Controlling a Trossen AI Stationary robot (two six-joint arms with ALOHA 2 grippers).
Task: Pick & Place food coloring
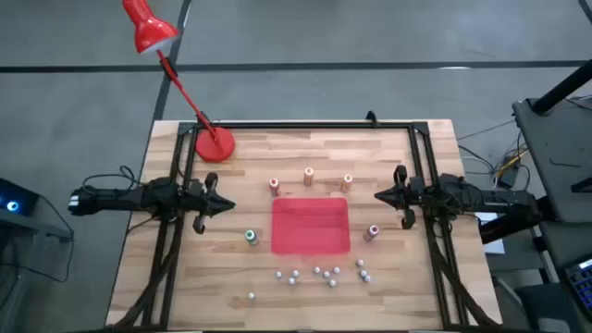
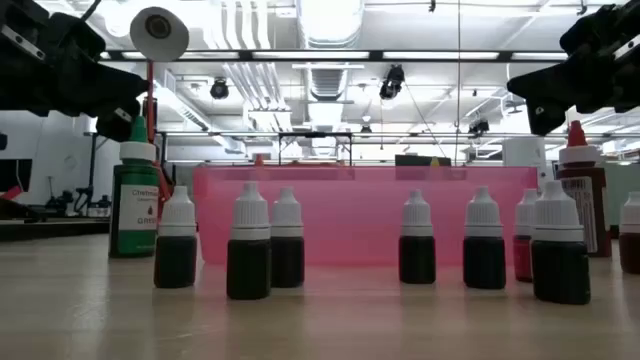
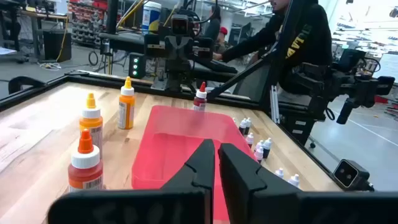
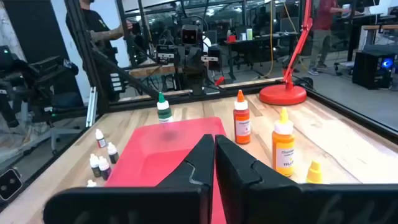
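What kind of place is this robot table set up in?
Probably a robotics lab or workshop: exposed ceiling ducts, cluttered workbenches beyond the table, and a person seated at a station nearby.

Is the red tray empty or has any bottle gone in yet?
Empty. The high view shows the red tray bare, with the bottles, like the green one, standing on the table around it.

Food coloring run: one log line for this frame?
phase: not started | left tool: shut, empty, raised left of red tray | right tool: shut, empty, raised right of tray | food coloring bottles: upright on table, untouched
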